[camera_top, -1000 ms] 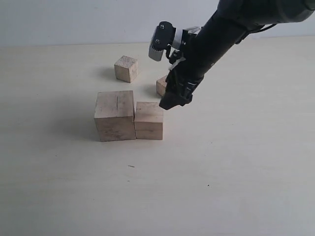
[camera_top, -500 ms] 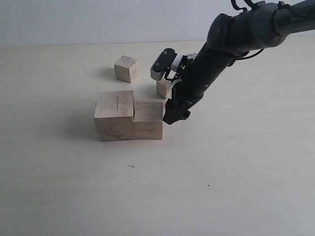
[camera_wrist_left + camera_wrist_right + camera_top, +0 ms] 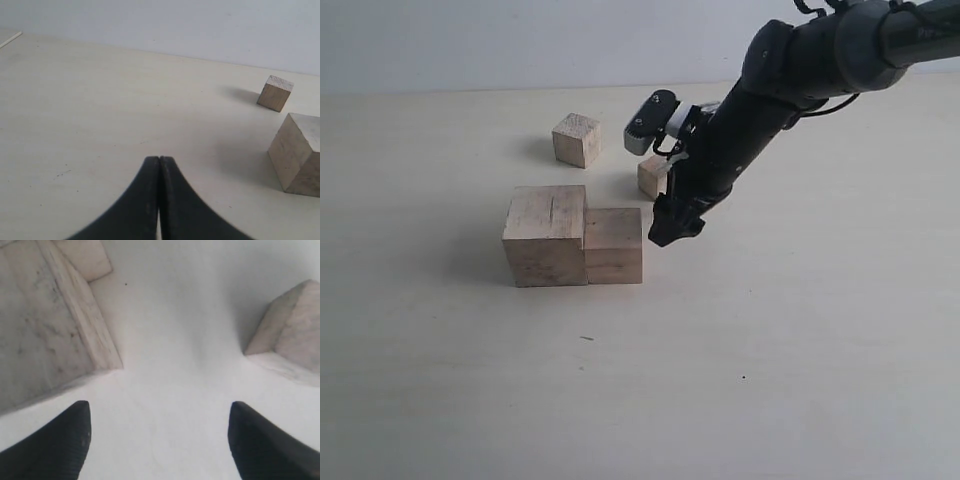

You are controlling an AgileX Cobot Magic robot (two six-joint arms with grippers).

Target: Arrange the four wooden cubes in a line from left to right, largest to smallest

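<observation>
pushed leftward, the largest cube [image 3: 545, 235] and second cube [image 3: 613, 245] sit touching; the right gripper [image 3: 673, 230] hangs spread and empty beside them. next, i judge, it must fetch the third cube [image 3: 576, 139] behind.

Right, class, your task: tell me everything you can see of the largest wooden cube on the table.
The largest cube is pale, unfinished-looking wood with faint grain and a short dark line on its top face. It sits flat and upright on the pale table. In the exterior view its right side touches the next smaller cube. Nothing rests on it, and no gripper touches it.
</observation>
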